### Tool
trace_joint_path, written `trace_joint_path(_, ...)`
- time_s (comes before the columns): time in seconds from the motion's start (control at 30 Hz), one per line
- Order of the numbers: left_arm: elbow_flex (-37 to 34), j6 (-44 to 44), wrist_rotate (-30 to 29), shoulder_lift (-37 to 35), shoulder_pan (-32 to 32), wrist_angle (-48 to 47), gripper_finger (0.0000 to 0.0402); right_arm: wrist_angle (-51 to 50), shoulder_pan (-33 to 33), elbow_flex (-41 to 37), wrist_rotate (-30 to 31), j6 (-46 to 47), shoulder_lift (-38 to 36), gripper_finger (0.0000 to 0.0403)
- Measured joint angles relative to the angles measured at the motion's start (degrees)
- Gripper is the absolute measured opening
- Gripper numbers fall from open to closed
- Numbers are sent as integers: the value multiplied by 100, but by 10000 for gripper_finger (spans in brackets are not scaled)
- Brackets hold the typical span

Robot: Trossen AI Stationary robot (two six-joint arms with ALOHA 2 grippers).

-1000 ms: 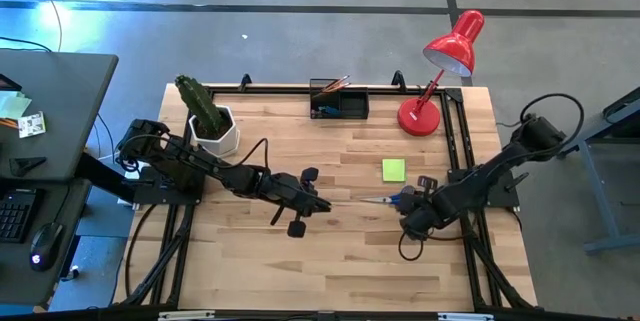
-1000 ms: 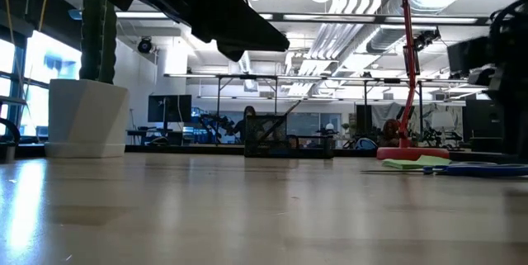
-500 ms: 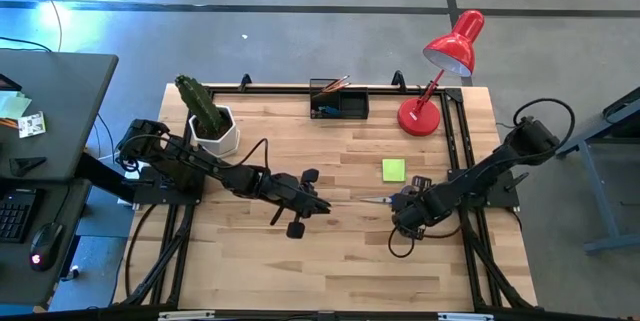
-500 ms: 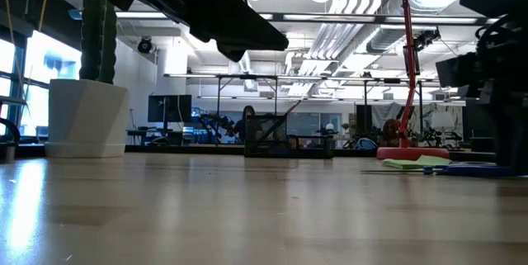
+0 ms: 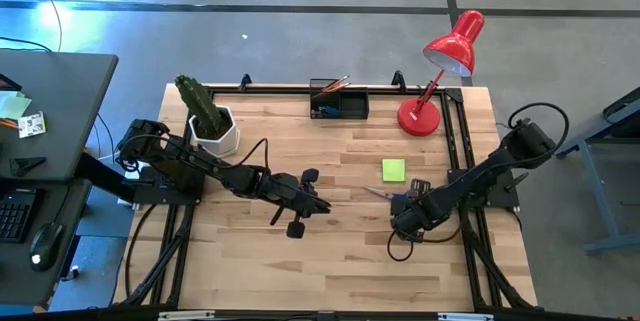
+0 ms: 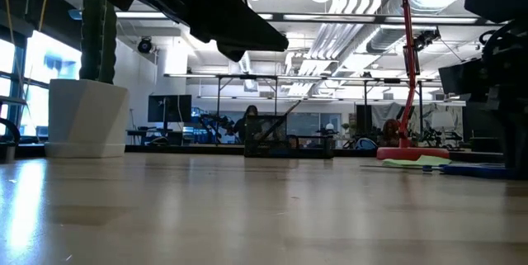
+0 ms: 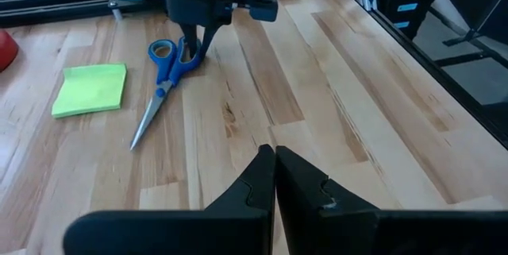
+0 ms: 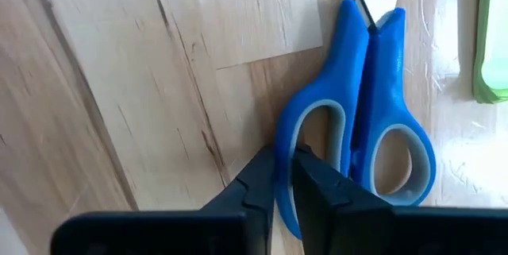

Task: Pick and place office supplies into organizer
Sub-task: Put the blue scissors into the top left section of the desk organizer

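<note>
The right gripper (image 8: 284, 177) has its two dark fingers drawn nearly together on the outer edge of one blue handle loop of the scissors (image 8: 361, 120); they pinch that plastic rim, with only a sliver of gap between them. The scissors lie flat on the table (image 5: 330, 251), closed, with two rounded blue loops lined in grey and slim steel blades joined at a small pivot. In the left wrist view the same scissors (image 7: 164, 80) point their blades toward the table's middle, and the right gripper (image 7: 193, 44) stands down over the handles.

Just beside the scissors, toward the back, lies the sticky-note pad (image 5: 393, 169), a flat lime-green square with a matte paper face, apart from the blades. The organizer (image 5: 339, 104) sits at the back edge of the table, a black rectangular tray with thin pencils (image 5: 331, 84) leaning out of one compartment; which compartment I cannot tell.

The left gripper (image 7: 274, 164) hangs above the middle of the table with its fingers pressed shut on nothing, well apart from the scissors.

The table is pale wooden planking with visible grain and darker seams, framed by black rails. A red lamp (image 5: 442, 66) stands at the back right, and a cactus (image 5: 201, 106) in a white faceted pot at the back left.
</note>
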Motion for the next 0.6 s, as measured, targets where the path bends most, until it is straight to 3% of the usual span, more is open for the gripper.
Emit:
trace_joint_path(0.2, 0, 67, -42, 0, 0, -9, 2, -422, -2, 214, -65, -42, 6, 18)
trace_joint_path(0.6, 0, 119, 40, -435, 0, -681, 3, -2870, -263, 2163, 270, -617, -6, 16)
